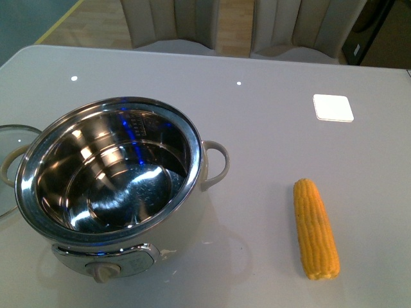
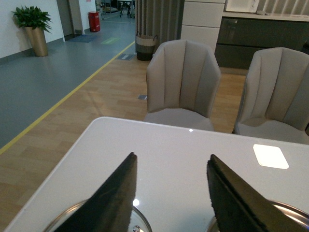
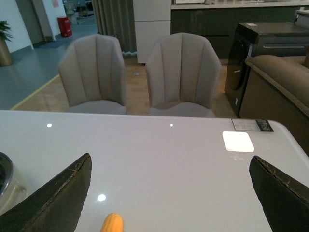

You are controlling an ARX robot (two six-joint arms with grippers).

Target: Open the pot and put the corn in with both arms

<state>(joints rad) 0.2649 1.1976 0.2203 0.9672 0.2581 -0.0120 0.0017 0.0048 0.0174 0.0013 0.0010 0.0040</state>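
Pot (image 1: 109, 179) of shiny round steel, with cream loop handles and a cream base bearing a front dial, stands uncovered near the near-left corner of the glossy white worktop (image 1: 270, 128). A clear glass lid (image 1: 8, 192) lies at the left edge, just beside the pot's left handle. The yellow-orange corn cob (image 1: 316, 229) lies flat close to the near edge on the right, well apart from the pot. The left gripper (image 2: 172, 158) hangs above the lid, its black fingers (image 2: 113, 203) spread. The right gripper (image 3: 170, 158) is held level high above the table, short of the corn cob, fingers (image 3: 63, 198) spread wide. Two grey chairs (image 3: 181, 72) stand beyond the far edge.
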